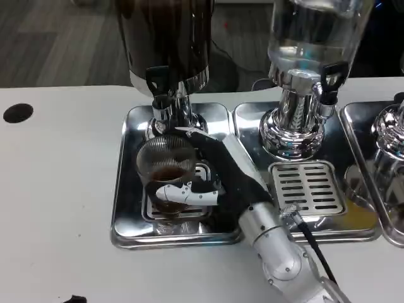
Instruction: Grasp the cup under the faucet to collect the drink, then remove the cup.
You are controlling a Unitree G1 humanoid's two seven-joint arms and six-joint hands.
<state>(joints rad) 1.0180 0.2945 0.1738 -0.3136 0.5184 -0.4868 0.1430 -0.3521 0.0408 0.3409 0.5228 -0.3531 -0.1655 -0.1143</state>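
White table (57,189) runs across the near part of the scene, and my right forearm (278,249) rises over it from the lower right toward the steel drip tray (126,189); at its end my right hand (218,173) is wrapped round the ribbed glass cup (165,165), my fingers (183,192) closed on the near side of the glass and the rest of the hand lying against its right wall; the cup stands upright on the tray's grate, with a little brown drink pooled in the bottom; just behind and above it hangs the faucet (162,104) of the dark dispenser (167,38), its black lever at the top, and the spout looks to be over the far rim of the cup rather than dead centre, so I judge the cup should be kept steady or eased a touch farther back so that the stream lands inside; my hold should be firm but level, since ribbed glass can slip and a tilt would spill when I draw it out; to lift it away I would raise it only enough to leave the grate, then bring it straight toward me, low under the spout; farther right stands a clear dispenser (315,31) on its own tray, well apart.
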